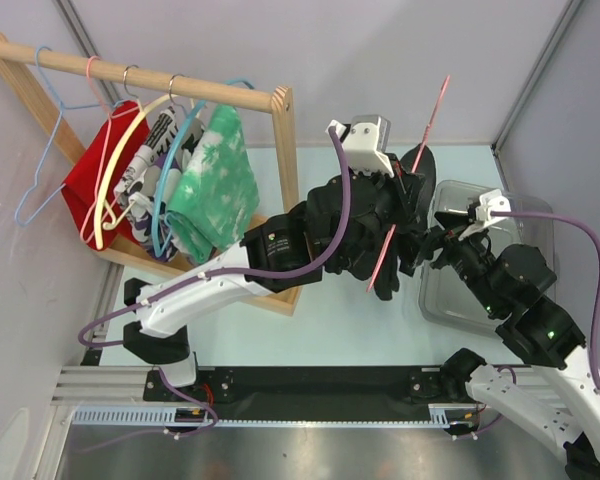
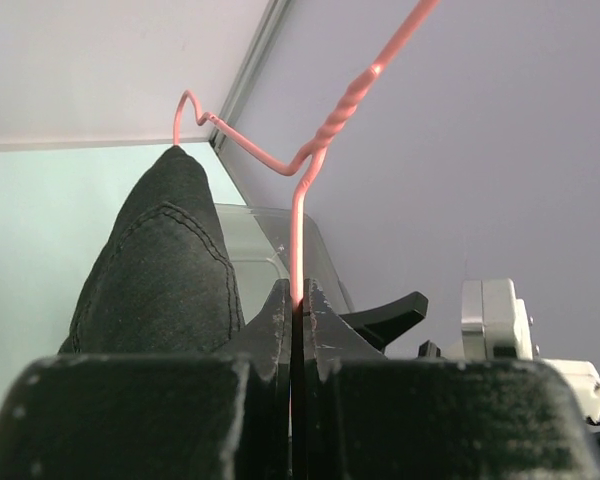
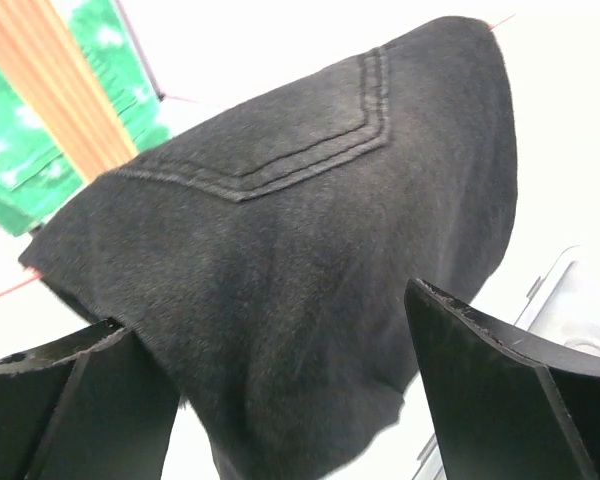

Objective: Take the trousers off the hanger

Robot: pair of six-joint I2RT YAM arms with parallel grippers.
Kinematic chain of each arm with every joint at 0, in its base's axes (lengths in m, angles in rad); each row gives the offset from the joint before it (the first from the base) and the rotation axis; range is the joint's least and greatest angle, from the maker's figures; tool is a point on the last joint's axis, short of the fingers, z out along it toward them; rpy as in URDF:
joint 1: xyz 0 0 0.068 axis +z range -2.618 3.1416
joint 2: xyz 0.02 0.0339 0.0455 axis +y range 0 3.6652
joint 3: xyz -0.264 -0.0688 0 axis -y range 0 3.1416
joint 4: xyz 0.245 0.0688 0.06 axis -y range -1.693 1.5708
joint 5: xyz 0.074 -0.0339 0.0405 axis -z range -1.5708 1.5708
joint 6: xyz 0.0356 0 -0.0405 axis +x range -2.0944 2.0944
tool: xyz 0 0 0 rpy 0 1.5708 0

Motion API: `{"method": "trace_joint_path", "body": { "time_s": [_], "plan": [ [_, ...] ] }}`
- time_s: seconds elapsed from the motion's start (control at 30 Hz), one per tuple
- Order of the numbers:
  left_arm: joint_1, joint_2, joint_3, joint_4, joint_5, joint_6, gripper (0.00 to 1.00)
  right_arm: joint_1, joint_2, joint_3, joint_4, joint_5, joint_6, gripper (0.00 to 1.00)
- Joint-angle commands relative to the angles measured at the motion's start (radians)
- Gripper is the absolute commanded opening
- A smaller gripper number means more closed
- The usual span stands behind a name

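Note:
Black trousers (image 1: 408,212) hang over a pink wire hanger (image 1: 430,122) held up in the air over the table's middle. My left gripper (image 2: 299,300) is shut on the hanger's wire (image 2: 298,240) just below its twisted neck; the trousers (image 2: 165,265) drape to its left. My right gripper (image 3: 285,340) is open, its fingers (image 3: 500,360) on either side of the trousers' hanging cloth (image 3: 310,230), not closed on it. In the top view the right gripper (image 1: 432,245) sits just right of the trousers.
A clear plastic bin (image 1: 480,255) stands at the right under the right arm. A wooden clothes rack (image 1: 150,80) at the back left carries several hangers with green (image 1: 215,180), red (image 1: 95,180) and patterned garments.

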Motion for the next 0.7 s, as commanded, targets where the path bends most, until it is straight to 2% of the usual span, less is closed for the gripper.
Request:
{"method": "trace_joint_path", "body": {
  "time_s": [0.0, 0.1, 0.3, 0.47, 0.53, 0.6, 0.67],
  "plan": [
    [-0.018, -0.037, 0.07, 0.153, 0.007, -0.008, 0.0, 0.004, 0.021, -0.002, 0.112, 0.112, -0.021, 0.88],
    [-0.023, -0.035, 0.07, 0.153, 0.011, -0.009, 0.0, 0.005, 0.013, -0.027, 0.171, 0.221, -0.042, 0.84],
    [-0.027, -0.026, 0.076, 0.159, 0.025, -0.023, 0.0, 0.014, 0.029, -0.082, 0.281, 0.173, -0.105, 0.74],
    [-0.032, -0.02, 0.087, 0.161, 0.025, -0.02, 0.0, 0.027, 0.047, -0.124, 0.35, 0.288, -0.145, 0.58],
    [-0.035, -0.022, 0.086, 0.161, 0.024, -0.02, 0.0, 0.028, 0.064, -0.127, 0.364, 0.278, -0.157, 0.59],
    [-0.036, -0.022, 0.086, 0.161, 0.024, -0.023, 0.0, 0.036, 0.078, -0.139, 0.399, 0.288, -0.171, 0.73],
    [-0.041, -0.022, 0.086, 0.164, 0.025, -0.024, 0.0, 0.045, 0.107, -0.148, 0.469, 0.366, -0.193, 0.82]
  ]
}}
